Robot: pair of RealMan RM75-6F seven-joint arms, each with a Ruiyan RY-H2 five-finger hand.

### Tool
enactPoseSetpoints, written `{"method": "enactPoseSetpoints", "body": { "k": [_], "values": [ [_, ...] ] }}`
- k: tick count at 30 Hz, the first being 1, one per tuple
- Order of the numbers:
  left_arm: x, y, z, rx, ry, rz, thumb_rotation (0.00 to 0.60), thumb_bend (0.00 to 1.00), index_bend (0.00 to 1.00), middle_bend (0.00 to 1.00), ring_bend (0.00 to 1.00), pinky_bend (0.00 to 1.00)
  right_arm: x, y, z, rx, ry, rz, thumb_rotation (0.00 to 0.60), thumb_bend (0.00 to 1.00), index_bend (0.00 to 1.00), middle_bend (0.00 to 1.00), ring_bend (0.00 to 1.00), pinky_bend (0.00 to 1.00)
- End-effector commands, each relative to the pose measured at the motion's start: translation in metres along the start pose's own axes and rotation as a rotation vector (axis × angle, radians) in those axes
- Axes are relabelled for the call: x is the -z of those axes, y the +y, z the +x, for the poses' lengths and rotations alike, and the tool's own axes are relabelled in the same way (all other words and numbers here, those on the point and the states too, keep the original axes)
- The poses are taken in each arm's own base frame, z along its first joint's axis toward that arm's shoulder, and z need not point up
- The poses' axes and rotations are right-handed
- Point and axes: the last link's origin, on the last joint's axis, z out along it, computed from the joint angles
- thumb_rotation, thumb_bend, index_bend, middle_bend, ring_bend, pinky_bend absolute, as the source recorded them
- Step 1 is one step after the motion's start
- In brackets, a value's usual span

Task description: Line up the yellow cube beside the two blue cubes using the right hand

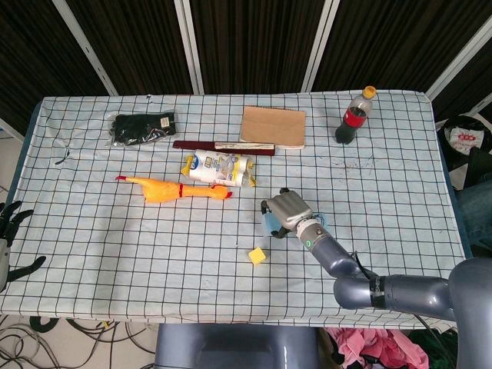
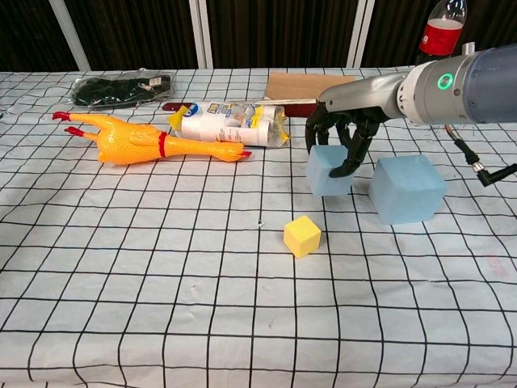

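Note:
The yellow cube lies alone on the checked cloth, in front of the blue cubes. My right hand grips the small blue cube from above, fingers curled down over its sides. Just to the right of it, a narrow gap away, stands the larger blue cube; my forearm hides most of that cube in the head view. The yellow cube sits about a cube's width nearer me than the small blue one. My left hand hangs off the table's left edge, fingers spread and holding nothing.
A rubber chicken and a wipes packet lie left of my right hand. Behind them are a brown notebook, a dark red strip, a black pouch and a cola bottle.

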Motion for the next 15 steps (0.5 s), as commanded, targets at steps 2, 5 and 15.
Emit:
{"method": "enactPoseSetpoints", "body": {
  "k": [2, 5, 15],
  "values": [
    [0.000, 0.000, 0.000, -0.001, 0.003, 0.001, 0.600, 0.04, 0.20, 0.10, 0.00, 0.00, 0.001, 0.011, -0.013, 0.024, 0.002, -0.008, 0.600, 0.39, 0.58, 0.50, 0.52, 0.13],
    [0.000, 0.000, 0.000, -0.004, 0.004, 0.002, 0.600, 0.04, 0.20, 0.10, 0.00, 0.00, 0.001, 0.013, -0.020, 0.018, -0.016, -0.009, 0.600, 0.39, 0.58, 0.50, 0.52, 0.13],
    [-0.001, -0.001, 0.000, -0.012, 0.007, 0.008, 0.600, 0.04, 0.20, 0.10, 0.00, 0.00, 0.000, 0.016, -0.030, 0.029, -0.028, -0.011, 0.600, 0.39, 0.58, 0.51, 0.52, 0.13]
  ]
}}
